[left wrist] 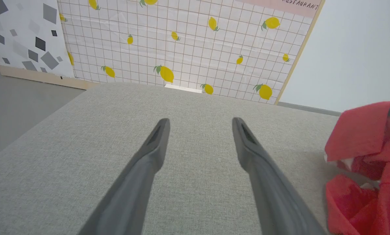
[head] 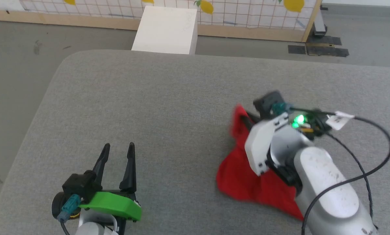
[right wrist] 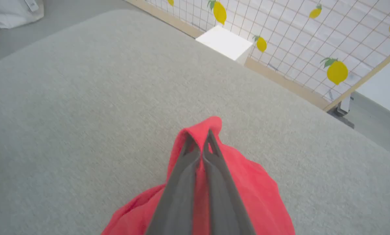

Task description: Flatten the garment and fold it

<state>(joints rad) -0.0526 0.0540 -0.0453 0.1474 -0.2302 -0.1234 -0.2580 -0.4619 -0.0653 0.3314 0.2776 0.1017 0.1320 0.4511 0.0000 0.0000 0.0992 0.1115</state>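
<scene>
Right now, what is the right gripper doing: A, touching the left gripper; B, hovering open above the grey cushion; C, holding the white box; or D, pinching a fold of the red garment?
D: in the right wrist view the right gripper has its two fingers pressed together on a raised fold of the red garment, while the left gripper is open and apart from the cloth.

Your head camera looks down on the grey tabletop [head: 168, 98], facing the lemon-print panel [head: 247, 13] beyond it. Your left wrist camera sits low over that tabletop, looking along the left end effector [left wrist: 200, 120] toward the same panel. Your right wrist camera hangs close above the garment [right wrist: 257, 189], tilted down; it shares the white box [right wrist: 224, 42] with the head view.
</scene>
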